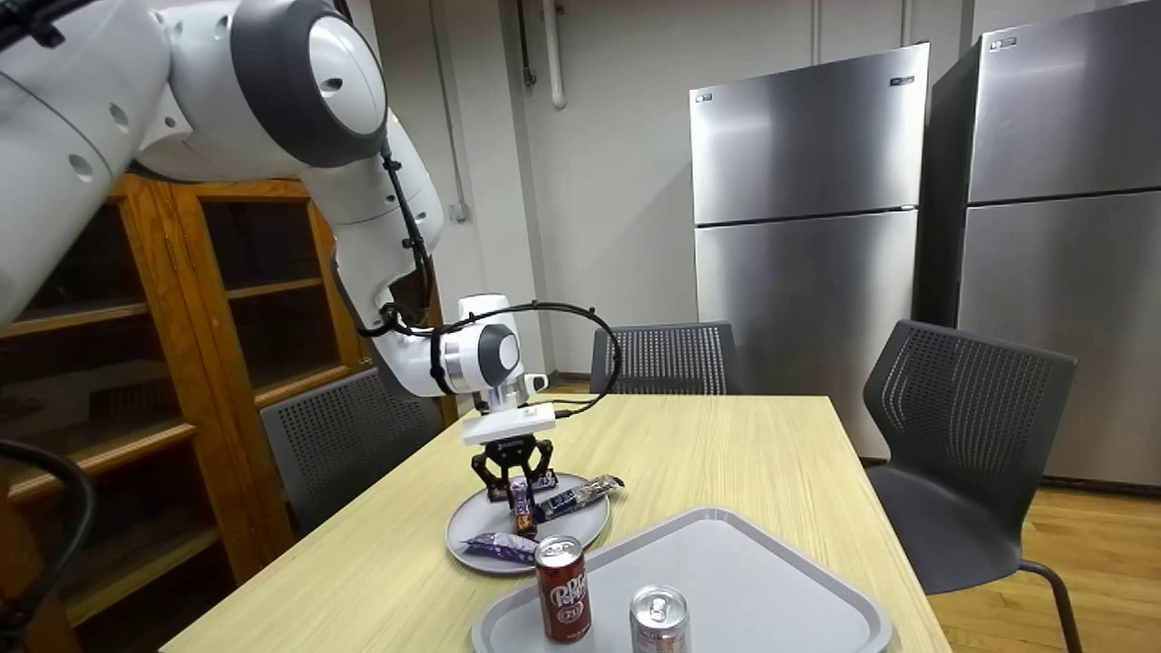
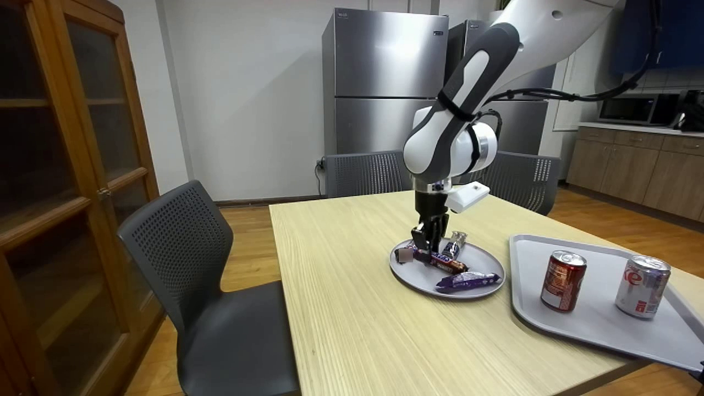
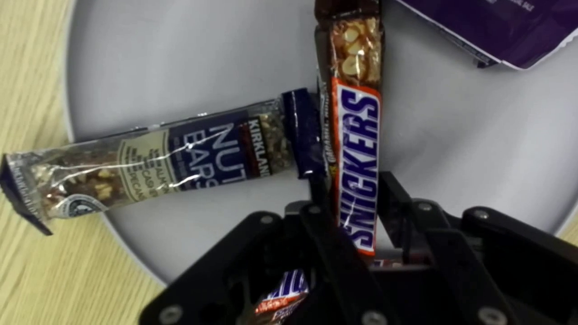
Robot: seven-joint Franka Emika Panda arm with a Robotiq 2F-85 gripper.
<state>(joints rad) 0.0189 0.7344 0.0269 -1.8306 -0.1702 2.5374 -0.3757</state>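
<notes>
The pincer [image 3: 354, 198] is closing on a Snickers bar [image 3: 356, 122] on the plate [image 3: 451, 158], its jaws not yet snug against both long sides. In the wrist view I see a Kirkland nut bar [image 3: 189, 162] left of the pincer, one end reaching the Snickers bar's side, a purple packet [image 3: 501, 27] above and to the right of the pincer, and a red, white and blue wrapper [image 3: 289, 289] partly hidden behind its jaws. In an exterior view the tray [image 2: 599, 286], carrying a red can [image 2: 564, 280] and a silver can [image 2: 642, 286], is right of the pincer, past the plate.
</notes>
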